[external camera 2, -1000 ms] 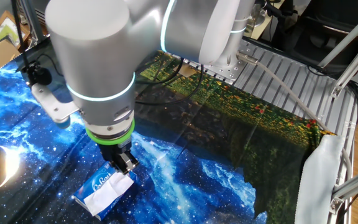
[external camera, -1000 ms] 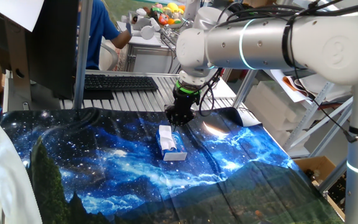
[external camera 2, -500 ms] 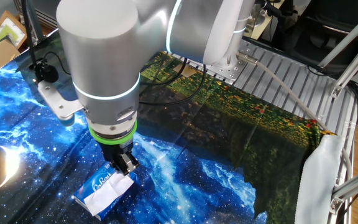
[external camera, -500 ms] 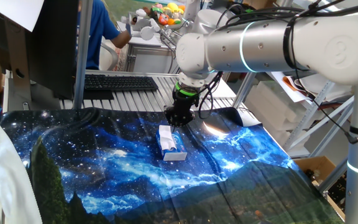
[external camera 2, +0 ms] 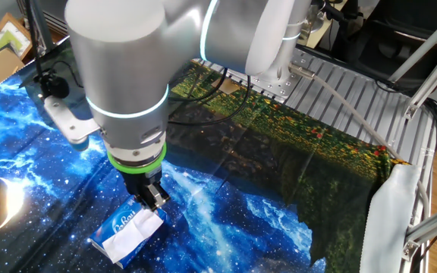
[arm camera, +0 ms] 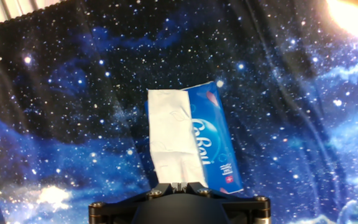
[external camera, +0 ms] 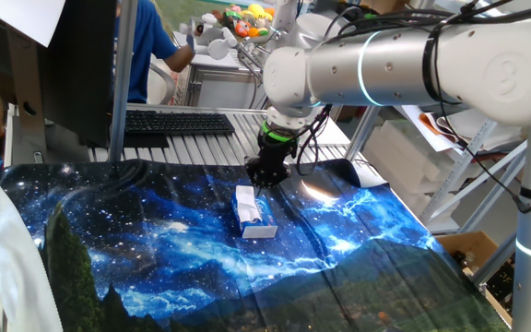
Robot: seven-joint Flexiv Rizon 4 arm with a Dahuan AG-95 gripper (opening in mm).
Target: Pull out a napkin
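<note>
- Only the arm has moved slightly since the earlier frame.
- End effector points down, fingers together, clamped on the napkin.
- Napkin lies across the blue tissue pack on the surface.

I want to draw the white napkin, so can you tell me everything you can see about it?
The napkin is a thin, soft-looking white paper sheet with small wrinkles and folds. It lies stretched along the top of the blue-and-white tissue pack, covering about half of it, on the starry blue cloth. One end of it runs up into the shut fingers of the robot's hand, which pinch it there. It looks flat, not lifted high yet.
</note>
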